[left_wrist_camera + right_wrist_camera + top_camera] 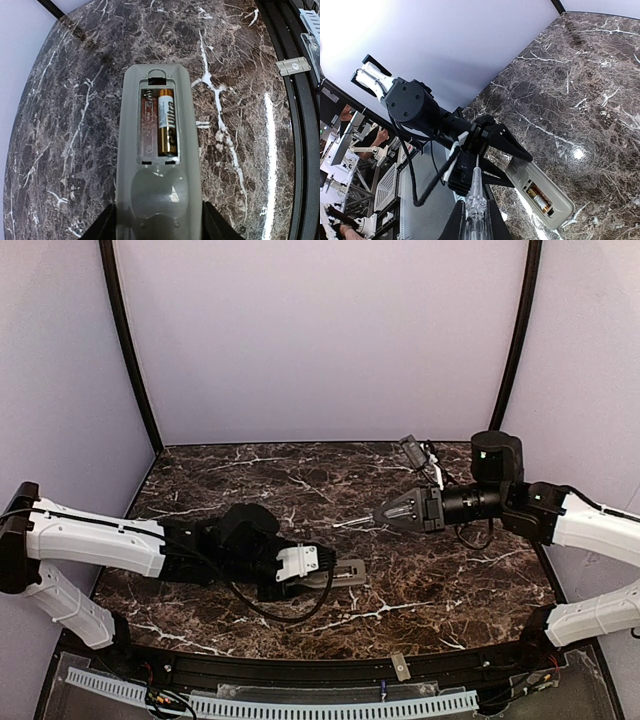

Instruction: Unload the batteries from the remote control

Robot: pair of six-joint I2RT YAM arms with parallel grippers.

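Observation:
My left gripper (307, 575) is shut on the grey-beige remote control (348, 571), gripping its near end with the back facing up. In the left wrist view the remote control (156, 150) has its battery recess open. One gold battery (167, 122) lies in the right slot; the left slot shows only a spring. My right gripper (385, 514) is shut on a clear-handled pointed tool (355, 523), held above the table and apart from the remote. The right wrist view shows the tool (475, 205), the remote control (540, 192) and the battery (538, 198).
A short flat grey cover piece (400, 667) lies on the black front rail; it also shows in the left wrist view (293, 65). The dark marble table (300, 480) is bounded by pale walls. A black device with cables (420, 455) sits on my right arm.

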